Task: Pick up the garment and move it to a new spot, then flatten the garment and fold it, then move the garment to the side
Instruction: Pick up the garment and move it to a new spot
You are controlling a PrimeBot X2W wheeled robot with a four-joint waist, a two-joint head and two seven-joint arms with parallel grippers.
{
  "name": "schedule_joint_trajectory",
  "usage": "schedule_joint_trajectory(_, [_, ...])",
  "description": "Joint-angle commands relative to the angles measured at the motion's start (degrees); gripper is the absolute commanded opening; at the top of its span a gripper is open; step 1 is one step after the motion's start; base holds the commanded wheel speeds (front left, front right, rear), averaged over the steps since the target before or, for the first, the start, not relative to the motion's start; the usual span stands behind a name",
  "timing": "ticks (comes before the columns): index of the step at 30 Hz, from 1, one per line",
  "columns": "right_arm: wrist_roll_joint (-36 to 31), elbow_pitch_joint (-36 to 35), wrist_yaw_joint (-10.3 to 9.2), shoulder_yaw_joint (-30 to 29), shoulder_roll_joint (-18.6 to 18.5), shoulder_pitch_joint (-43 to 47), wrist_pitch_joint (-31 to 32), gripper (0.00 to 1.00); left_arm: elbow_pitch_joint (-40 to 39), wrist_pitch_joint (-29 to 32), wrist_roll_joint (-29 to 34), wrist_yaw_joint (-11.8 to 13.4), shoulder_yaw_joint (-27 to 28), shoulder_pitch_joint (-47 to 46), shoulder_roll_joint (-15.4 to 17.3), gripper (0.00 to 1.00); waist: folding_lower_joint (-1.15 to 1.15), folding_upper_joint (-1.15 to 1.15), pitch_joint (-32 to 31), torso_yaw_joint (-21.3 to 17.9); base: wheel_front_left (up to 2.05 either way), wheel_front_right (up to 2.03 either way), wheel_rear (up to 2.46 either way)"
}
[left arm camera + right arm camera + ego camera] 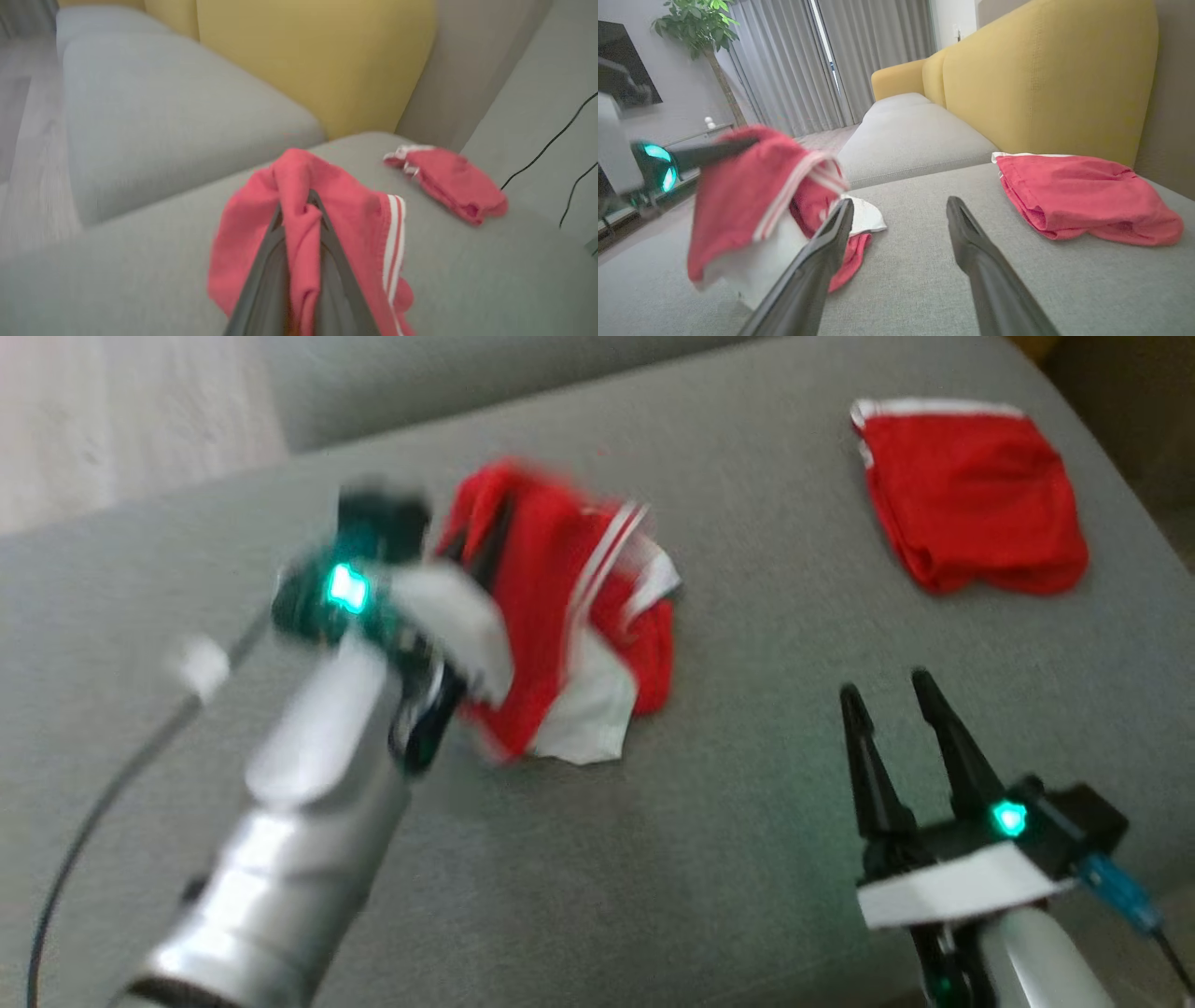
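A crumpled red garment [560,616] with white stripes and white panels hangs bunched over the grey sofa seat, blurred by motion. My left gripper [478,543] is shut on its upper fold. In the left wrist view the red cloth [359,224] is pinched between the fingertips of the left gripper [306,198] and drapes down both sides. The right wrist view has the garment [738,200] lifted at the left, its lower part touching the seat. My right gripper [882,689] stands open and holds nothing, low at the right, apart from the garment; its fingers frame bare seat [899,207].
A second red garment [971,495] with a white band lies folded at the far right of the seat [728,840], also in the wrist views [448,184] [1083,196]. A yellow backrest [1045,79] rises behind it. A dark cable [103,793] runs along the left.
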Motion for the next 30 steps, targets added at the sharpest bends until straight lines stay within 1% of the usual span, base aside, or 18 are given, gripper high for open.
schedule_joint_trajectory(1, [0.6, -2.1, -0.04, 1.4, 0.4, -3.1, -0.6, 1.0, -1.5, -0.8, 0.3, 0.4, 1.5, -2.2, 1.6, 0.0, -0.02, 0.0, 3.5, -2.9, 0.0, 0.0, 0.0])
schedule_joint_trajectory(5, [0.9, -1.8, -0.04, 0.8, 1.3, -4.8, -0.6, 1.0, 3.6, -9.2, 1.8, 0.1, 0.3, 1.0, 1.4, 0.0, -0.02, 0.0, 5.3, -4.7, 0.0, 0.0, 0.0])
schedule_joint_trajectory(6, [0.9, -1.7, -0.04, 0.7, 1.4, -4.9, -0.6, 1.0, 5.0, -11.5, 2.1, 0.4, 0.3, 1.5, 1.2, 0.0, -0.02, 0.0, 5.3, -4.8, 0.0, 0.0, 0.0])
schedule_joint_trajectory(7, [0.8, -1.6, -0.04, 0.5, 1.5, -4.9, -0.6, 1.0, 6.2, -13.8, 2.4, 0.9, 0.2, 2.0, 0.8, 0.3, -0.02, 0.0, 5.1, -4.8, 0.0, 0.0, 0.0])
schedule_joint_trajectory(8, [0.7, -1.5, -0.04, 0.2, 1.6, -4.6, -0.6, 1.0, 7.3, -16.1, 3.0, 1.6, 0.0, 2.4, 0.6, 1.0, -0.02, 0.0, 4.8, -4.6, 0.0, 0.0, 0.0])
schedule_joint_trajectory(10, [0.4, -1.2, -0.04, -0.8, 1.8, -3.8, -0.6, 1.0, 8.7, -19.1, 4.5, 3.3, -0.7, 3.1, -0.1, 1.0, -0.02, 0.0, 3.6, -3.7, 0.0, 0.0, 0.0])
schedule_joint_trajectory(13, [-0.1, -0.5, -0.04, -2.3, 1.9, -1.9, -0.6, 1.0, 7.9, -20.7, 6.1, 6.2, -0.7, 5.0, -1.0, 1.0, -0.02, 0.0, 0.9, -1.4, 0.0, 0.0, 0.0])
schedule_joint_trajectory(16, [-0.7, 0.5, -0.04, -3.3, 1.6, 0.1, -0.6, 1.0, 0.9, -20.8, 8.7, 8.5, -0.1, 9.2, -1.5, 1.0, -0.02, 0.0, -2.7, 1.6, 0.0, 0.0, 0.0])
schedule_joint_trajectory(20, [-1.5, 1.6, -0.04, -4.8, 1.3, 3.0, -0.6, 1.0, -9.5, -20.8, 12.2, 11.5, 1.1, 17.5, -1.7, 1.0, -0.02, 0.0, -7.1, 6.1, 0.0, 0.0, 0.0])
schedule_joint_trajectory(24, [-1.9, 2.0, -0.04, -5.2, 1.5, 4.8, -0.6, 1.0, -19.4, -20.8, 13.4, 12.7, 4.1, 26.2, -1.8, 1.0, -0.02, 0.0, -9.5, 9.7, 0.0, 0.0, 0.0])
schedule_joint_trajectory(30, [-4.5, 1.6, -0.04, -5.9, 1.8, 7.4, -0.6, 1.0, -31.2, -20.8, 17.6, 16.0, 9.1, 38.4, -1.1, 1.0, -0.02, 0.0, -12.3, 13.5, 0.0, 0.0, 0.0])
